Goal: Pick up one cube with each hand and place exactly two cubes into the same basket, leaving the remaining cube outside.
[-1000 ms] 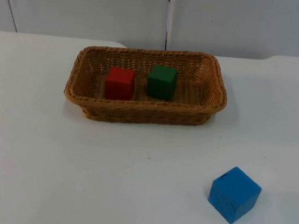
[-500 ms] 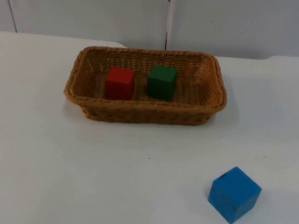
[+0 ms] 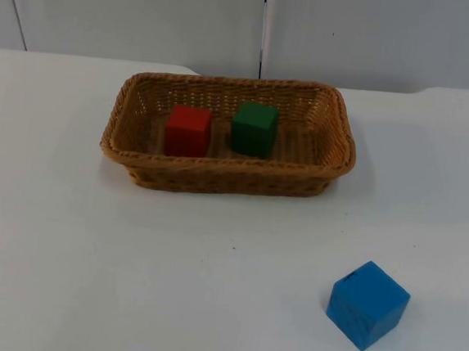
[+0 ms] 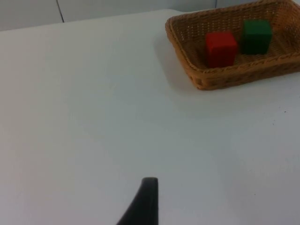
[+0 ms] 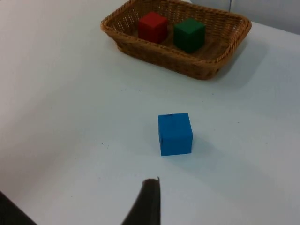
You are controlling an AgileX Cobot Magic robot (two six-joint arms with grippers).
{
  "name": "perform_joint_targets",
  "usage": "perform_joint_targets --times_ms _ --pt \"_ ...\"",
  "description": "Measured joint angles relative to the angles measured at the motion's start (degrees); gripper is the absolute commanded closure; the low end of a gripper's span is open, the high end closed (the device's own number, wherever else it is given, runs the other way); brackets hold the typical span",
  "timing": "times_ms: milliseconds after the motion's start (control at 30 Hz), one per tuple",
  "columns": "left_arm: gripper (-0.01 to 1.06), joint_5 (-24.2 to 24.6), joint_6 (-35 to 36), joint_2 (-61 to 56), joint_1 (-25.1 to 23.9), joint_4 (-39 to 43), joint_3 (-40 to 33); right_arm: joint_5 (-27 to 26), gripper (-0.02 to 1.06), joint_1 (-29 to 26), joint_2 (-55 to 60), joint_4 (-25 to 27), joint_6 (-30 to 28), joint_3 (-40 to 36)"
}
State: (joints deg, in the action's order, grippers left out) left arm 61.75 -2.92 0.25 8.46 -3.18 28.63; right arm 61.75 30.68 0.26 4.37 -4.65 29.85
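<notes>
The left gripper (image 4: 149, 187) appears as a single black fingertip poised above bare white table (image 4: 93, 117), holding nothing; whether its fingers are spread or closed cannot be told. Ahead of it and off to one side, well apart from the fingertip, sits a brown wicker basket (image 4: 187, 51). Inside the basket a red cube (image 4: 221, 48) and a green cube (image 4: 255, 35) stand upright side by side with a narrow gap between them, the red one nearer this gripper. The right gripper (image 5: 151, 187) appears as two black fingertips above the table, also holding nothing, its fingers spread apart. Just ahead of it, near but not touching, a blue cube (image 5: 175, 133) rests flat on the table. Farther beyond that cube, well apart from it, stands the same basket with the red and green cubes within it. From the top camera, the basket (image 3: 130, 146) lies lengthwise across the far middle of the table (image 3: 86, 269), close to the grey partition wall (image 3: 150, 12). The red cube (image 3: 188, 130) sits in its left half and the green cube (image 3: 254, 128) near its middle, while the basket's right end holds nothing. The blue cube (image 3: 368, 305) stands alone outside the basket on the near right part of the table, turned corner-on. The left arm waits and the right one moves slowly, both drawn back from the basket, each wrist angled down toward the table.
</notes>
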Motion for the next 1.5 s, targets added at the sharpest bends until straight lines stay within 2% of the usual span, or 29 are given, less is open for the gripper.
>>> perform_joint_targets --times_ms 167,300,433,733,800,867,900,967,1500 --pt "0.17 0.0 0.0 0.0 0.0 0.0 0.0 0.1 0.24 0.0 0.0 -0.1 0.0 -0.2" --pt "0.17 0.0 0.0 0.0 0.0 0.0 0.0 0.1 0.24 0.0 0.0 -3.3 3.0 -0.2" --pt "0.17 0.0 0.0 0.0 0.0 0.0 0.0 0.1 0.24 0.0 0.0 -4.4 3.8 -0.2" --pt "0.16 0.0 0.0 0.0 0.0 0.0 0.0 0.1 0.24 0.0 0.0 -4.4 4.0 -0.2" --pt "0.08 0.0 0.0 0.0 0.0 0.0 0.0 0.1 0.20 0.0 0.0 -4.4 4.0 -0.2" --pt "0.00 0.0 0.0 0.0 0.0 0.0 0.0 0.1 0.10 0.0 0.0 -4.4 4.0 -0.2" --pt "0.00 0.0 0.0 0.0 0.0 0.0 0.0 0.1 0.10 0.0 0.0 -4.4 4.0 -0.2" --pt "0.00 0.0 0.0 0.0 0.0 0.0 0.0 0.1 -0.01 0.0 0.0 -4.4 4.0 -0.2" --pt "0.00 0.0 0.0 0.0 0.0 0.0 0.0 0.1 -0.01 0.0 0.0 -4.4 4.0 -0.2"
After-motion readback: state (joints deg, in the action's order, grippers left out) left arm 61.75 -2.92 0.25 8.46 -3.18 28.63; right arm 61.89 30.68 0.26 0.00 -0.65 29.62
